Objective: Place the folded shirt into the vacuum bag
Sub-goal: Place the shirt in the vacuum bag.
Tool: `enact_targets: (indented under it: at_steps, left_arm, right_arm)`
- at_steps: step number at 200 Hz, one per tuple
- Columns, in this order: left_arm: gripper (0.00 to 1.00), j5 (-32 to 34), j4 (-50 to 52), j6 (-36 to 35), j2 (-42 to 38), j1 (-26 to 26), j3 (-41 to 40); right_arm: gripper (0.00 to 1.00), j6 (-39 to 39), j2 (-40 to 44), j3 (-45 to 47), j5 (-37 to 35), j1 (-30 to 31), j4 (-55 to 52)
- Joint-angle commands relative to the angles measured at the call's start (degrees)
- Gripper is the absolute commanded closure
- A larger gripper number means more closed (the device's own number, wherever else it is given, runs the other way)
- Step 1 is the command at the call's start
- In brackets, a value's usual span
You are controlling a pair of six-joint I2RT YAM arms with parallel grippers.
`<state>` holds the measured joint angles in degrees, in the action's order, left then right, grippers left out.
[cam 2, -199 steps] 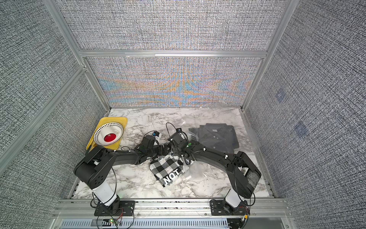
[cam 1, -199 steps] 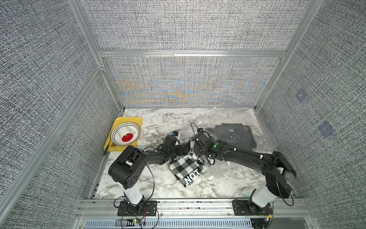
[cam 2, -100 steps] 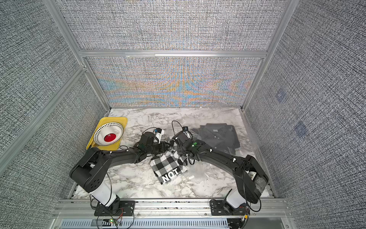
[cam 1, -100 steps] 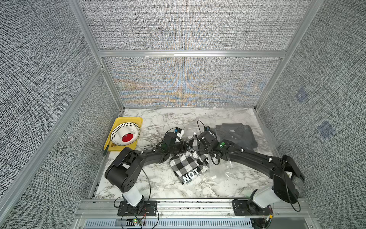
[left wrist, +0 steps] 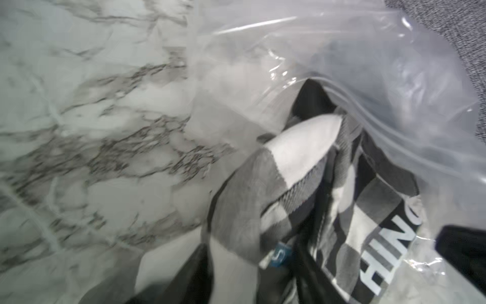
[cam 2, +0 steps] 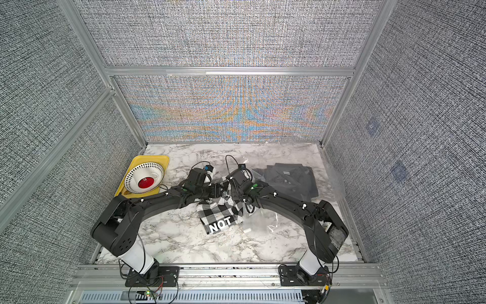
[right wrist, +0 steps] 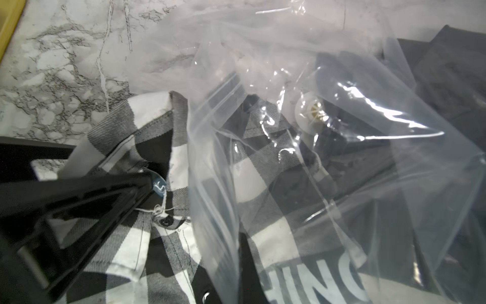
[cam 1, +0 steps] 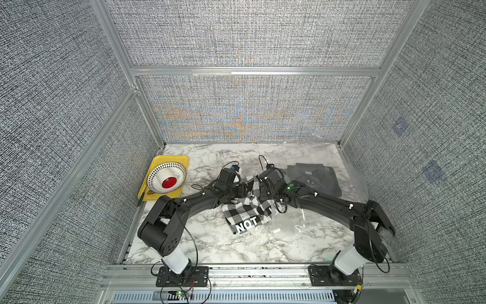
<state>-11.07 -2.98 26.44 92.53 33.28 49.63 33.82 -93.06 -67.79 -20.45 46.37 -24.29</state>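
The checked shirt (cam 1: pixel 246 214) is found pushed slightly farther into the vacuum bag (right wrist: pixel 342 158), its lip clamped by the right gripper (cam 1: pixel 263 193); the left gripper (cam 1: pixel 247 190) is noted reopened, insertion judged partial.

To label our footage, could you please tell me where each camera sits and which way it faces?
Both top views: above the arm bases, looking down at the table; both arms show.
Left wrist: left arm, facing checked shirt at vacuum bag mouth; open left gripper shows.
Right wrist: right arm, facing the same; shut right gripper shows.
All share shirt, bag.
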Motion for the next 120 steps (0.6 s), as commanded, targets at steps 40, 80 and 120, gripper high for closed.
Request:
enact_targets:
  at_steps: [40,80,120]
  left_arm:
    - [0.00,0.68,6.94,9.03,-19.12,0.20,-8.57]
    - [0.10,-3.50,1.70,17.21,-21.17,4.93,-11.44]
    - [0.18,-0.33,-4.50,20.56,-16.74,13.01,-11.70]
  right_arm:
    - [1.00,4.79,0.65,-2.15,-17.92,3.88,-9.85]
    - [1.00,6.98,0.07,-6.09,-28.55,7.86,-15.53]
    - [1.00,4.33,-0.13,-6.98,-28.68,9.84,-13.57]
